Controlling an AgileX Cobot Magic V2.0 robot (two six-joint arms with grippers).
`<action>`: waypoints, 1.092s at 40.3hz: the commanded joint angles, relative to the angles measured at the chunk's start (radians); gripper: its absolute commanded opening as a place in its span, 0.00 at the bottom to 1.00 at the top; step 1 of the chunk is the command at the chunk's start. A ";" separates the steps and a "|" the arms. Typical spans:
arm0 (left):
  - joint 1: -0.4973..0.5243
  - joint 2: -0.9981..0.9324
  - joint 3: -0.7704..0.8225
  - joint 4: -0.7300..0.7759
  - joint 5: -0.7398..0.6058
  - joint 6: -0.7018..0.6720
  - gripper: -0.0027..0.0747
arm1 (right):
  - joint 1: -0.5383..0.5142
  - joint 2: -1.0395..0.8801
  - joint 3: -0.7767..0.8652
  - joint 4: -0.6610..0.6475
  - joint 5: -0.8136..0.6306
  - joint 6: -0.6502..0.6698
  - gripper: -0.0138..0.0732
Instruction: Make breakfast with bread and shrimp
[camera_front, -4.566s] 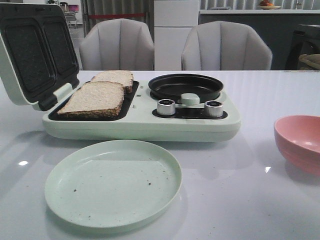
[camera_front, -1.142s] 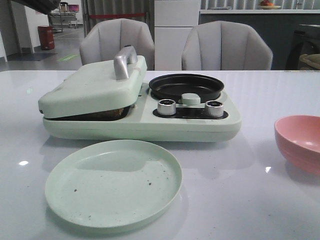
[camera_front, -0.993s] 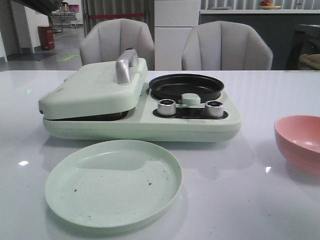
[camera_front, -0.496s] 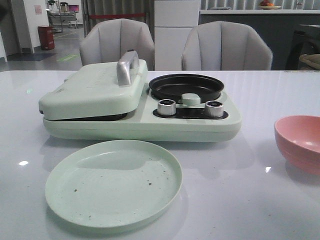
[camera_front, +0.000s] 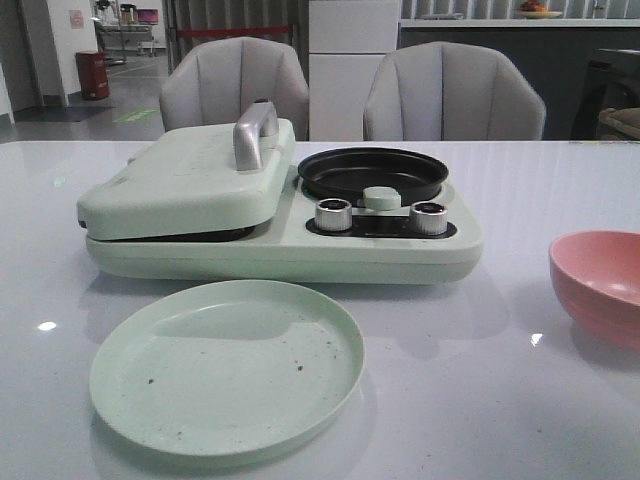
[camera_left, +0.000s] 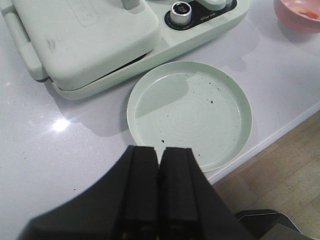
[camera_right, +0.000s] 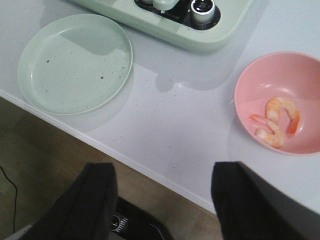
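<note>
The bread is hidden under the shut pale green lid (camera_front: 190, 175) of the breakfast maker, whose silver handle (camera_front: 252, 132) stands on top. The shrimp (camera_right: 277, 122), orange and curled, lies inside the pink bowl (camera_right: 272, 85) at the table's right. My left gripper (camera_left: 160, 150) is shut with nothing between its black fingers and hovers near the table's front edge, just short of the empty green plate (camera_left: 190, 112). My right gripper (camera_right: 165, 172) is open and empty, back over the table's front edge, well short of the bowl. Neither gripper shows in the front view.
The round black pan (camera_front: 372, 172) and two silver knobs (camera_front: 333, 214) occupy the maker's right half. The green plate (camera_front: 227, 367) lies in front of the maker, the pink bowl (camera_front: 597, 280) at the right edge. Two grey chairs (camera_front: 452, 92) stand behind the table.
The lid, open over two bread slices 4.6 s ago, is now shut and has settled a little lower. A dark arm at the top left has left the front view.
</note>
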 joint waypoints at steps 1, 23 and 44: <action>-0.004 -0.003 -0.028 -0.013 -0.068 -0.012 0.16 | -0.007 0.031 -0.028 -0.065 -0.068 0.008 0.75; -0.004 -0.003 -0.028 -0.013 -0.068 -0.012 0.16 | -0.458 0.455 -0.192 -0.195 0.009 0.060 0.75; -0.004 -0.003 -0.028 -0.013 -0.072 -0.012 0.16 | -0.530 0.877 -0.348 -0.192 -0.071 0.022 0.75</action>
